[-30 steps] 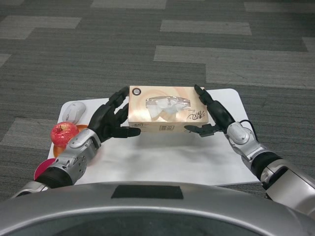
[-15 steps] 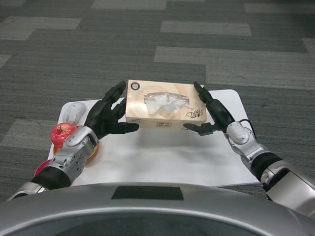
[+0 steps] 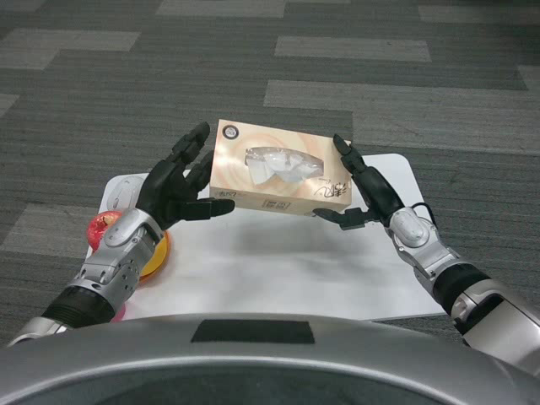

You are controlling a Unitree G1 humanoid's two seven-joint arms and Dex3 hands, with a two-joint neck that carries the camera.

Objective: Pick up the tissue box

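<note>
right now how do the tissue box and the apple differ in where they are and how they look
The tissue box is held up between the left hand and the right hand, tilted; the apple sits low at the table's left edge on an orange plate, touched by neither hand. The box is a flat tan rectangle and fully visible; the apple is round, red, and partly hidden behind the left forearm. The box reaches past the white table's far edge.

The tissue box (image 3: 281, 171), pressed between the black left hand (image 3: 175, 187) and black right hand (image 3: 363, 191), is tan-orange with a pale swirl, white tissue at its slot and dark lettering. Behind the left hand are a red apple (image 3: 100, 228), an orange plate (image 3: 154, 256) and a white mouse (image 3: 123, 193).
</note>
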